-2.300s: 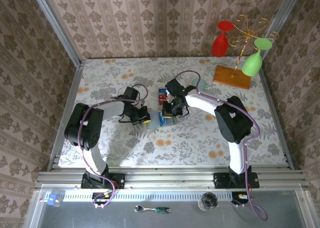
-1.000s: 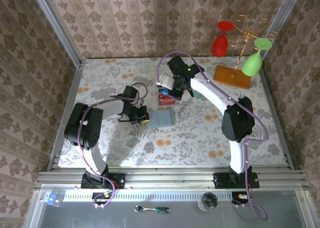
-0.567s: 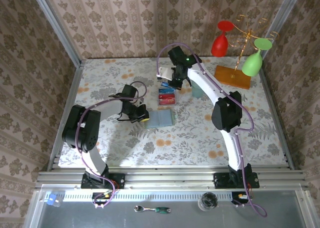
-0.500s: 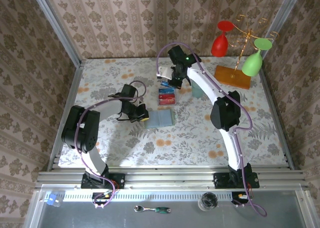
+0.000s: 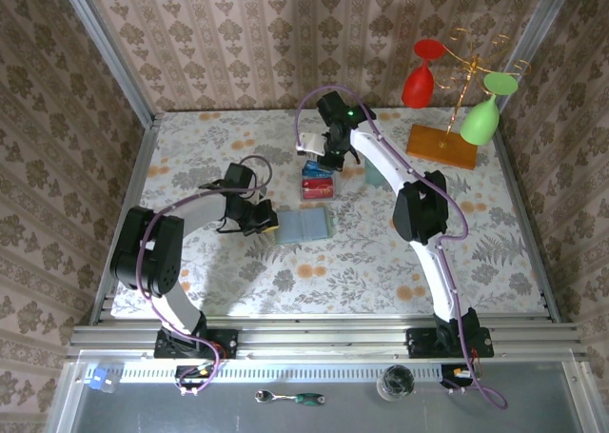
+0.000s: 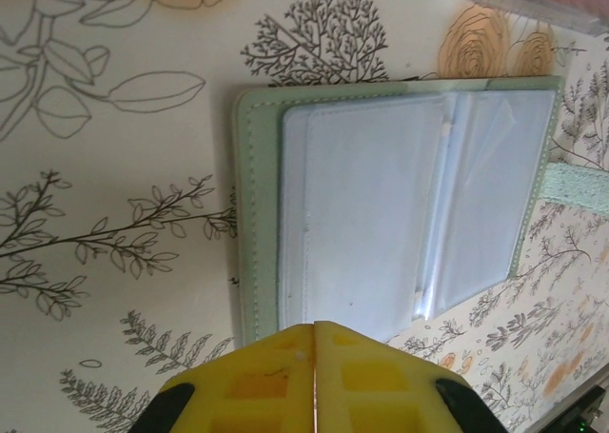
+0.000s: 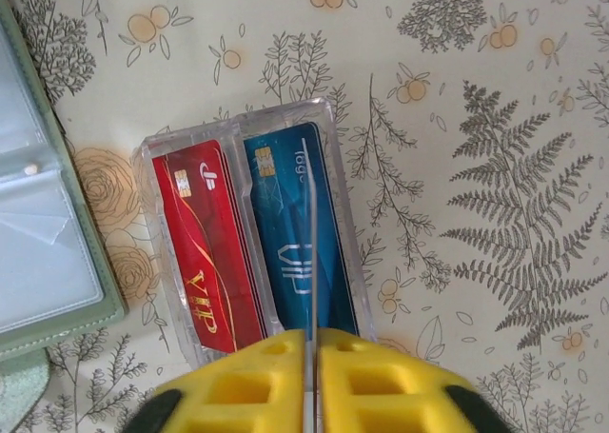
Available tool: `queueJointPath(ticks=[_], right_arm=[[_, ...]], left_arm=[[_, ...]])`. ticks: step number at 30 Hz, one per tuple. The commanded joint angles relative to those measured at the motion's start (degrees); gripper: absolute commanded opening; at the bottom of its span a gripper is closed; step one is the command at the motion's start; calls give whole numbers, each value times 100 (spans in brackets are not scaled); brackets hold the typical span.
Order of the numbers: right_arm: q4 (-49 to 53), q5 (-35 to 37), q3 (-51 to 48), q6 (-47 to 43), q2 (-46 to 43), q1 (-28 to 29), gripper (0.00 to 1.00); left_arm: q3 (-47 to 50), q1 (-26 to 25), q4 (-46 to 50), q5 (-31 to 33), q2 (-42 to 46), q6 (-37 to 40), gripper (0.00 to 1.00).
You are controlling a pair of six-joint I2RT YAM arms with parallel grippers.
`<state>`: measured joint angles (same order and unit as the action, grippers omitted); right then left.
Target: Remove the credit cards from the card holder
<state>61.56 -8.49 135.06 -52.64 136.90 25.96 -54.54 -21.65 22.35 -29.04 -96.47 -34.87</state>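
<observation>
Two credit cards (image 7: 205, 247), one red and one blue, lie side by side in a clear tray (image 7: 145, 167) at mid-counter (image 5: 381, 252). The open card holder (image 5: 304, 226) lies just nearer. The right pincer (image 7: 311, 338) hangs above the tray, closed on a thin card (image 7: 309, 252) seen edge-on. The left pincer (image 6: 314, 343) is closed and empty at the holder's left edge.

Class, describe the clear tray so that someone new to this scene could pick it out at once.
On the floral table, find the open sage-green card holder near the middle. Just beyond it lies the clear tray: transparent, holding a red card and a blue card side by side.
</observation>
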Motion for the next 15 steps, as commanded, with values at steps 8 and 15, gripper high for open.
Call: queueJointPath(ticks=[8, 15], right_arm=[[-401, 182, -215, 266, -391, -24, 23], [-1496, 7, -1446, 1734, -1269, 65, 27]], left_arm=[[208, 73, -99, 47, 189, -63, 8], [305, 82, -206, -28, 180, -63, 1]])
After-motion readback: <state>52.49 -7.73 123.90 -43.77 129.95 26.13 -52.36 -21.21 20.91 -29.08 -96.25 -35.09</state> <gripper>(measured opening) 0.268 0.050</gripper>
